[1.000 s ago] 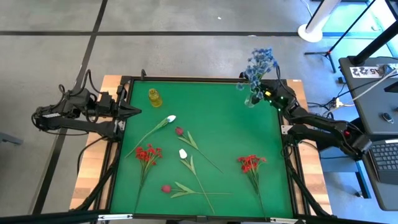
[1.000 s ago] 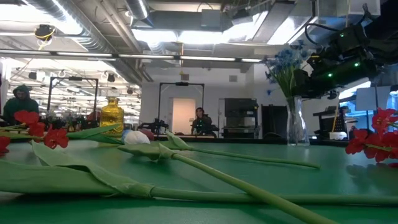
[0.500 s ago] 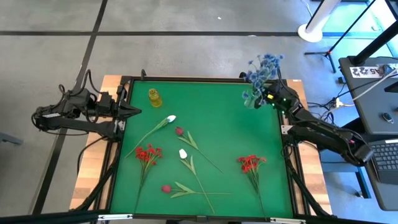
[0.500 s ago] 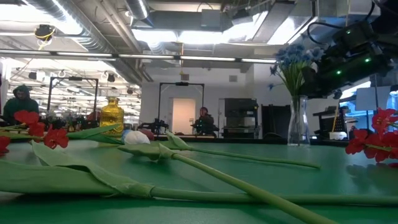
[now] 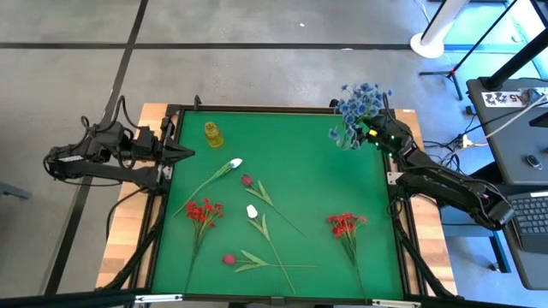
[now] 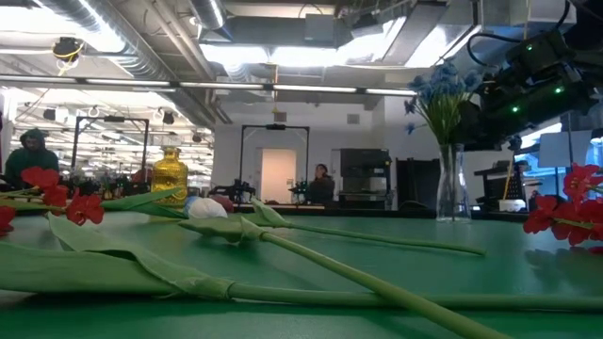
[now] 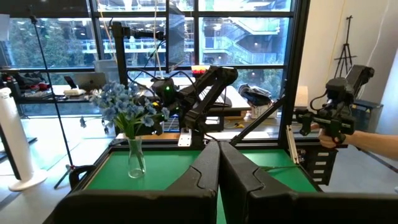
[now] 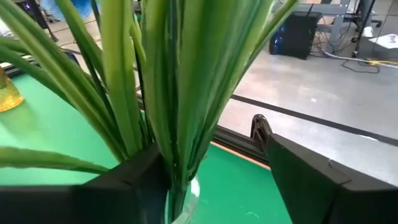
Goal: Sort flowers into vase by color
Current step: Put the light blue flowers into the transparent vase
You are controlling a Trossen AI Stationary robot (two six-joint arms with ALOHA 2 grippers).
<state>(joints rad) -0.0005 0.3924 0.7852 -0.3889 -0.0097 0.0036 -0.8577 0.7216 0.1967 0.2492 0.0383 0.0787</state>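
Green-topped desk (image 5: 291, 145) with two dark arms, one at each side. Clear glass vase (image 6: 450, 184) at the far right corner of the desk, holding a bunch of blue flowers (image 5: 360, 101), stems upright in the vase. Right gripper (image 8: 211, 171) at the vase, just above its mouth, its fingers spread on either side of the green stems (image 8: 168, 81); one finger lies close against the stems, the other stands clear of them. Small yellow vase (image 5: 212, 133) at the far left part of the desk, with nothing in it. Loose flowers lying flat on the green top: a white tulip (image 5: 235, 162) on a long stem near the middle left, a second white tulip (image 5: 252, 210) at the centre, a dark red-pink bud (image 5: 247, 180) between them, another dark red-pink bud (image 5: 229, 258) nearer the front edge, a red cluster (image 5: 204, 210) at the left, and a second red cluster (image 5: 345, 224) at the right. Left gripper (image 7: 219, 163) raised over the left edge of the desk, fingers pressed together, holding nothing, pointing across toward the blue flowers. A person (image 6: 322, 181) stands in the room far behind the desk.
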